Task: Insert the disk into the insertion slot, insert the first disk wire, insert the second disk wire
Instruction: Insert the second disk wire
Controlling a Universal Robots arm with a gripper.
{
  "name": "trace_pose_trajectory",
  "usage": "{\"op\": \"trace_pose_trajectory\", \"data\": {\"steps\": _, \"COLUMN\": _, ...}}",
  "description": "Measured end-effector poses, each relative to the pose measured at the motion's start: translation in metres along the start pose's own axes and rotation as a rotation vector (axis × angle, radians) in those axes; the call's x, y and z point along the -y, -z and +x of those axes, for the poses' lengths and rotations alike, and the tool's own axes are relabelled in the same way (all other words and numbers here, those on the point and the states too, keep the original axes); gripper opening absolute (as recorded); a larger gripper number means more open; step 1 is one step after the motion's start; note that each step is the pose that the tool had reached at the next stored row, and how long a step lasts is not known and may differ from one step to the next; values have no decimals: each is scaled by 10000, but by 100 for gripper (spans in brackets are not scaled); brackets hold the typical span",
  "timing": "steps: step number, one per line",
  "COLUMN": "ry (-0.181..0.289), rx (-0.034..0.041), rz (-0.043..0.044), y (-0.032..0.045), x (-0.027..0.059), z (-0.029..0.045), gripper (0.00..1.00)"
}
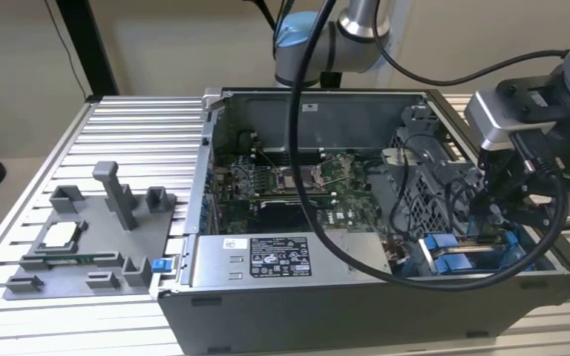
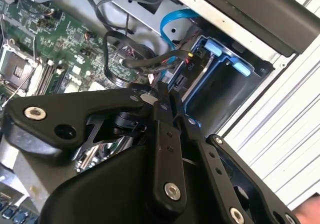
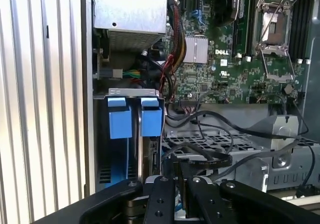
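Blue plastic marks the spot: disk (image 3: pixel 145 156), judged by its blue frame, apparently already standing on edge inside the insertion slot (image 3: pixel 131 91), in the corner of the open computer case (image 1: pixel 364 304) towards the exterior view's right. Case itself set on the slatted aluminium desk (image 1: pixel 136 126), near its front edge. Tool (image 2: pixel 162 92) poised just over that bay, drawn narrow, fingertips close together; impossible to tell whether a connector sits pinched between them. Loose black wires (image 2: pixel 125 59) looped just beside the tips, between motherboard (image 3: pixel 225 59) and slot. Probably the first-wire step in hand, disk step looking done. Calls for a plug squared to its socket, a straight push, and no snagging on neighbouring loops.
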State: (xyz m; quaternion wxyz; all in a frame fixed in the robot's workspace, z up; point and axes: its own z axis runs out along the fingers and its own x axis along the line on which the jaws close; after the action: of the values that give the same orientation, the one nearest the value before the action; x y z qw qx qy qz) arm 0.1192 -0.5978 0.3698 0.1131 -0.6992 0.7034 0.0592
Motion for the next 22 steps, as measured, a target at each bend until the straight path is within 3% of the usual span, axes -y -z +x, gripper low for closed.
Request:
{"op": "trace_pose_trajectory", "data": {"steps": 4, "ry": 185, "rx": 11, "rz": 220, "y": -6, "x": -16, "z": 22, "gripper": 0}}
{"op": "trace_pose_trajectory", "data": {"steps": 7, "ry": 331, "rx": 19, "rz": 461, "y": -8, "x": -32, "z": 38, "gripper": 0}}
{"op": "trace_pose_trajectory", "data": {"steps": 9, "ry": 359, "rx": 20, "rz": 543, "y": -7, "x": -61, "z": 61, "gripper": 0}}
{"op": "trace_pose_trajectory", "data": {"steps": 14, "ry": 373, "rx": 5, "rz": 593, "y": -39, "x": -127, "z": 93, "gripper": 0}}
{"op": "trace_pose_trajectory", "data": {"steps": 22, "ry": 395, "rx": -40, "rz": 652, "y": -167, "x": -168, "z": 129, "gripper": 0}}
